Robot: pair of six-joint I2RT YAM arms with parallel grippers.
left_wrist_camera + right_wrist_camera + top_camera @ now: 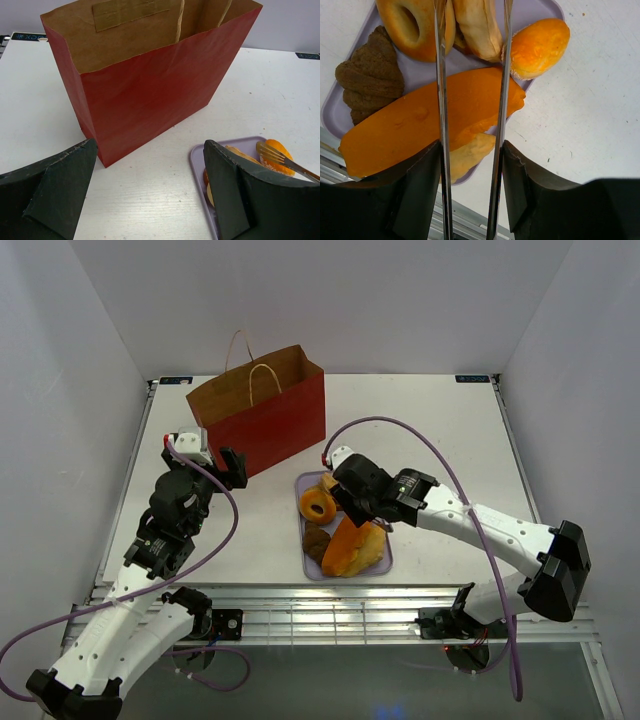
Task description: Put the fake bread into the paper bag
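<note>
Fake bread (345, 540) on lavender tray (530, 11), right of paper bag (270, 430).
Right gripper (471, 150) pinching metal tongs (440, 75); left gripper (150, 150) spread wide.

You have the paper bag (270, 430) standing far left on the tabletop (440, 440), with the left tool (150, 170) just before its near side. The tray (303, 535) lies in front of the bag, to its right. On the tray, the ring doughnut (318, 506) sits far left, the dark piece (317, 540) before it, and the long loaf (355, 548) near right. The tongs (440, 100) reach over the loaf from between the right tool's (471, 160) fingers.
</note>
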